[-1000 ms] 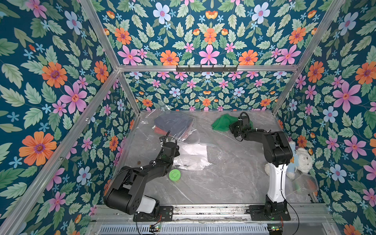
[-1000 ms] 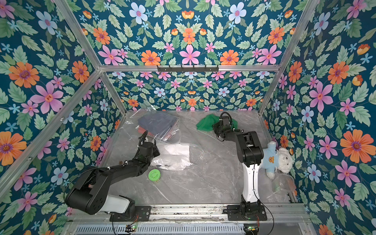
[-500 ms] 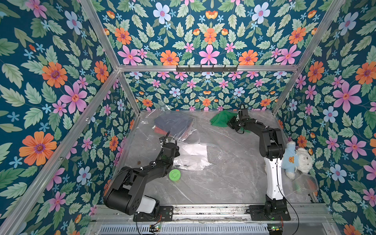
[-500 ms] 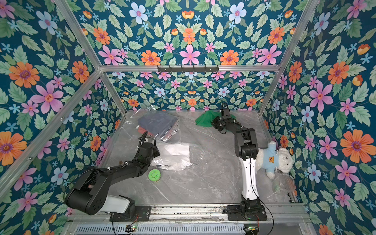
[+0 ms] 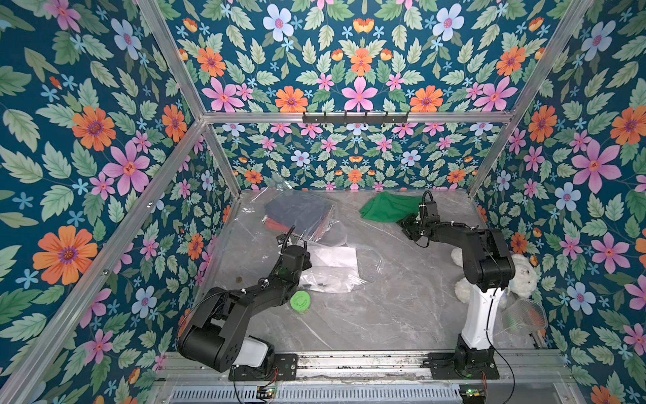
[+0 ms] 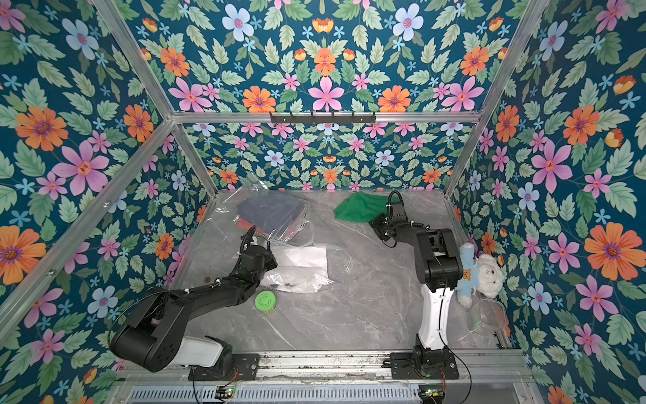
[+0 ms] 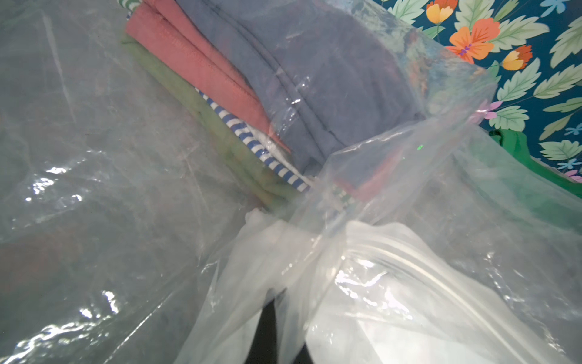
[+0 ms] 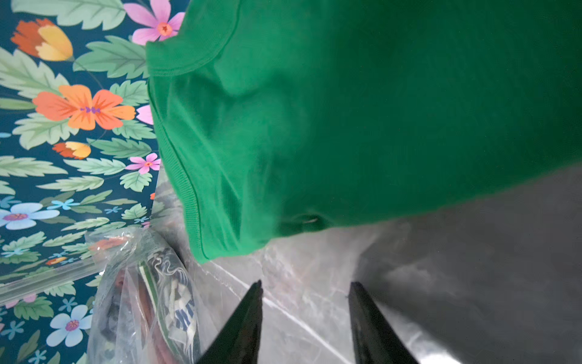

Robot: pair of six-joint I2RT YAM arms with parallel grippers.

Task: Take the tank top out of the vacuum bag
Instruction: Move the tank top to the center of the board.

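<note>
Green tank top [image 5: 386,210] lies released on the tabletop [image 5: 384,314], my right claw [image 8: 306,283] just opened, left claw [image 5: 303,259] pinching the vacuum bag [image 5: 314,227]: extraction looks done.

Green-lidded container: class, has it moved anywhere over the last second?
No. The green-lidded container stands where it stood, at the same gap from the front rail in a top view.
</note>
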